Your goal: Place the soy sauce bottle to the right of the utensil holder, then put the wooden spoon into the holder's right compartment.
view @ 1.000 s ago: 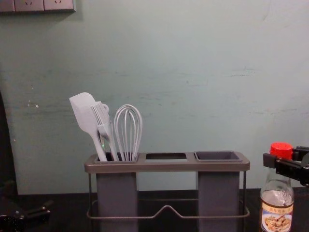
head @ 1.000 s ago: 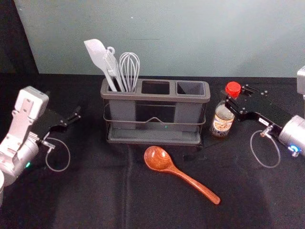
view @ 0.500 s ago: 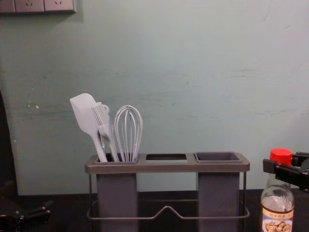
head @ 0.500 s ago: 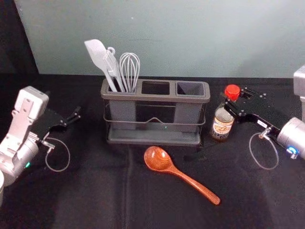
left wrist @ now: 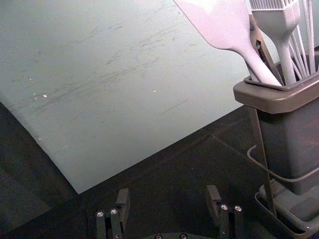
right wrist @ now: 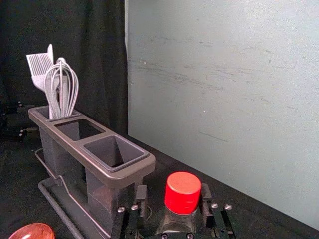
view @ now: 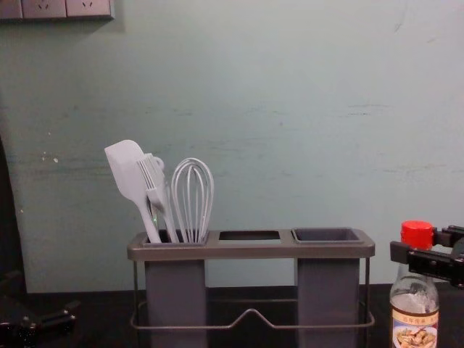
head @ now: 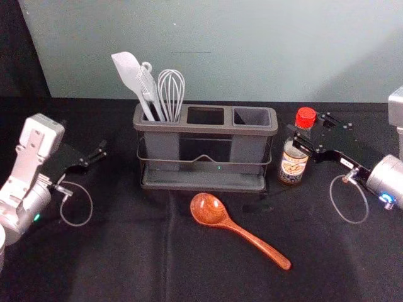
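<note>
The soy sauce bottle (head: 294, 160) stands upright just right of the utensil holder (head: 204, 129). My right gripper (head: 308, 129) is around its neck; in the right wrist view the gripper (right wrist: 173, 193) is open, with a gap between one finger and the red cap (right wrist: 183, 193). The wooden spoon (head: 210, 209) lies on the cloth before the holder, bowl towards the left and handle slanting to the near right. The right compartment (head: 252, 116) is empty. My left gripper (head: 101, 150) is parked left of the holder, open in the left wrist view (left wrist: 168, 198).
A white spatula (head: 128, 72), a brush and a whisk (head: 170, 91) stand in the holder's left compartment. Behind the black-covered table (head: 132, 251) rises a pale green wall (head: 233, 50). A dark curtain (right wrist: 65, 25) hangs beyond the holder's left end.
The bottle has come down slightly, shifted a little left and straightened up. My right gripper moved with it, and its fingers have parted a little. The left arm and spoon stayed still.
</note>
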